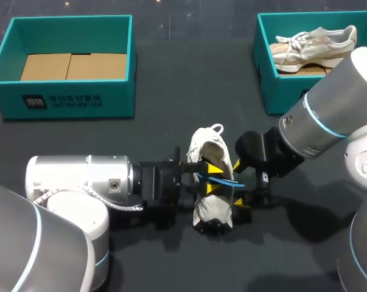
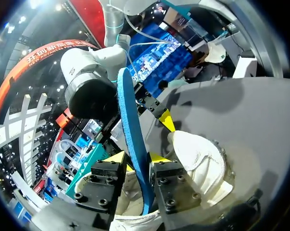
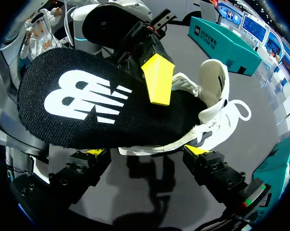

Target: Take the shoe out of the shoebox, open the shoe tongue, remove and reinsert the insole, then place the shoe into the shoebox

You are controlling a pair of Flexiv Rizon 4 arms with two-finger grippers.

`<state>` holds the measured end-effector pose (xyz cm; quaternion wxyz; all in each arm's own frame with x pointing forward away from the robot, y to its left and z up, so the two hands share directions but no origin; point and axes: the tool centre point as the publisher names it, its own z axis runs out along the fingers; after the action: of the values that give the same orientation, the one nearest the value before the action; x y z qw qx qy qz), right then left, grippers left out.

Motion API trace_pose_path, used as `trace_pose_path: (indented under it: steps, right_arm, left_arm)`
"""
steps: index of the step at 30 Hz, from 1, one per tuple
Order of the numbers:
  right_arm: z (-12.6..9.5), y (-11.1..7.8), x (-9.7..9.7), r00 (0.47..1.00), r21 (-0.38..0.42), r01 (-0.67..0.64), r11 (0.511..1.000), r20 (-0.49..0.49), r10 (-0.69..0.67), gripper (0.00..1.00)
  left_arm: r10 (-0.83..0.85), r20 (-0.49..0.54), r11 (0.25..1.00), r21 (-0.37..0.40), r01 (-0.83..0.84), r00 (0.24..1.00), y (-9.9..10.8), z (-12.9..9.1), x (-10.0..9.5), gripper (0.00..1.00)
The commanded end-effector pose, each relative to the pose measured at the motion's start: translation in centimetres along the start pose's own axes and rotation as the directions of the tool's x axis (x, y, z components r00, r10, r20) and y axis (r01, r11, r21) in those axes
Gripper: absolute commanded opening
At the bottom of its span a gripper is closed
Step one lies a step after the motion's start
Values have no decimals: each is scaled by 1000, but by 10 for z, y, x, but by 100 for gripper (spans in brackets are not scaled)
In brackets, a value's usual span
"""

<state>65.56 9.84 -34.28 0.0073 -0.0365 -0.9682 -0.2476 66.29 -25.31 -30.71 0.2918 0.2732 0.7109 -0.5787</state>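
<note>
A white shoe (image 1: pixel 209 149) lies on the dark table between my two arms. Its insole (image 1: pixel 223 180), black on top and blue beneath, sticks out of the shoe's opening. My left gripper (image 1: pixel 212 178) reaches in from the left. In the left wrist view the insole (image 2: pixel 130 110) stands edge-on between its fingers (image 2: pixel 136 158), which are slightly apart with a small gap on one side. My right gripper (image 3: pixel 145 150) is wide open, its fingers spread along the side of the shoe (image 3: pixel 214 91), under the insole (image 3: pixel 87 106).
A teal shoebox (image 1: pixel 73 100) lined with cardboard stands at the back left. A second teal box (image 1: pixel 274 85) at the back right holds another pale shoe (image 1: pixel 317 45). Dark table shows between the boxes.
</note>
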Motion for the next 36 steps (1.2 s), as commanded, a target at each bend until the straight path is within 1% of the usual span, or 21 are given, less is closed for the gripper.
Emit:
trace_pose_path:
  steps: [1,4,6,9,15,21,29,33,36]
  right_arm:
    - [0,0,1,1000,0,0,1000,3,0,100]
    - [0,0,1,1000,0,0,1000,3,0,100]
    - [0,0,1,1000,0,0,1000,3,0,100]
    - [0,0,1,1000,0,0,1000,3,0,100]
    - [0,0,1,1000,0,0,1000,3,0,100]
    - [0,0,1,1000,0,0,1000,3,0,100]
    - [0,0,1,1000,0,0,1000,3,0,100]
    - [0,0,1,1000,0,0,1000,3,0,100]
    - [0,0,1,1000,0,0,1000,3,0,100]
  left_arm:
    - [5,0,1000,3,-5,1000,-11,-10,-1,27]
    - [6,-5,1000,20,-6,1000,-17,-11,-2,14]
    - [15,-12,1000,25,-14,1000,-19,-10,-3,0]
    - [39,-32,999,12,-39,999,-18,-6,-1,0]
    - [75,-57,997,-10,-76,996,-2,-1,6,0]
    - [82,-78,996,-34,-84,994,14,2,10,0]
    - [57,-105,995,-74,-65,993,29,3,16,0]
    - [48,-94,995,-88,-57,994,30,-1,15,0]
    - [38,-80,996,-80,-44,996,25,-4,12,0]
